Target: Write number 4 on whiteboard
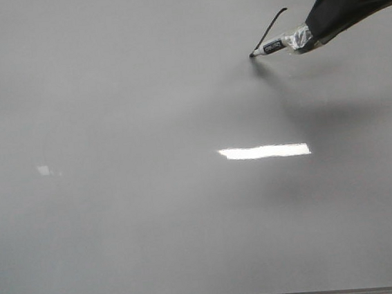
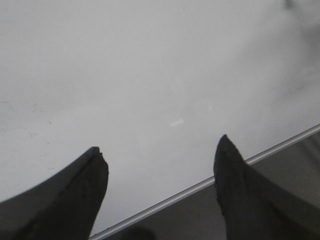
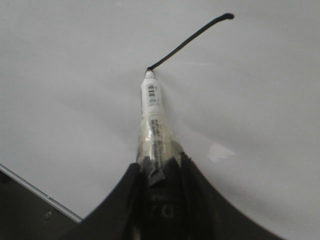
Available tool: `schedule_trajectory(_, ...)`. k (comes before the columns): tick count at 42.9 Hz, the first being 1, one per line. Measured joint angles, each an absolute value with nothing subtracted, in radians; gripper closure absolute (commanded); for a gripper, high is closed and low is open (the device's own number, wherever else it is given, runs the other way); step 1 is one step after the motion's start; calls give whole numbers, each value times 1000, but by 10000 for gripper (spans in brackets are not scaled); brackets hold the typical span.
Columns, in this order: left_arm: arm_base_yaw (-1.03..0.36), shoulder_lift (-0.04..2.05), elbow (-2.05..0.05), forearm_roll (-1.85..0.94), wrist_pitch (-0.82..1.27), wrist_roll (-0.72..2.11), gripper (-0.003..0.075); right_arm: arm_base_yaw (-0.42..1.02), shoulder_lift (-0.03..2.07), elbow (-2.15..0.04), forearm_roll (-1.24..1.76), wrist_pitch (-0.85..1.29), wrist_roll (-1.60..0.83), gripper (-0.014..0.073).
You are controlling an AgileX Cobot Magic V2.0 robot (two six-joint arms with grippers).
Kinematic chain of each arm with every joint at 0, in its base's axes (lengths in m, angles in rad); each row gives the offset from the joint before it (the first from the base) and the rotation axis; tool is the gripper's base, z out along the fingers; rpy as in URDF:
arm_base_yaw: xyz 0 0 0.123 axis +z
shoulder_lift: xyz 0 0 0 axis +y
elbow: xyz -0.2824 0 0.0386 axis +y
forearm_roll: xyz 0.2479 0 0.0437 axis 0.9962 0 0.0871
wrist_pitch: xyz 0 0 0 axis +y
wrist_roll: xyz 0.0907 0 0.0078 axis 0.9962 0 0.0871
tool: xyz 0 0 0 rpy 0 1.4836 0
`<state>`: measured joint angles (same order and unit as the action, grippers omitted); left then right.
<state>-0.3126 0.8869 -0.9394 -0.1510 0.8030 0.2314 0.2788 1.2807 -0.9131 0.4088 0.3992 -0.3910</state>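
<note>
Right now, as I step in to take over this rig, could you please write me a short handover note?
Right end effector: shut on the marker, tip touching the whiteboard at the lower end of the stroke.
Left end effector: open, holding nothing, above the board near its silver frame edge.
Done: only one slanted black stroke of the number 4, in the board's far right area in the front view.
Left: the crossbar and the short vertical, then lift the marker off.
</note>
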Motion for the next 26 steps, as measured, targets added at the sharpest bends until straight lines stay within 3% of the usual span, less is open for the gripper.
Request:
schedule_trajectory(8, -313, 887, -939, -151, 803, 231, 282, 258, 1274, -915, 409, 409, -393, 654)
schedule_trajectory(19, -313, 887, -939, -151, 803, 231, 282, 94, 1200, -915, 369, 517, -396, 654)
schedule_trajectory(26, -313, 887, -939, -151, 802, 231, 282, 97, 1177, -915, 369, 524, -396, 654)
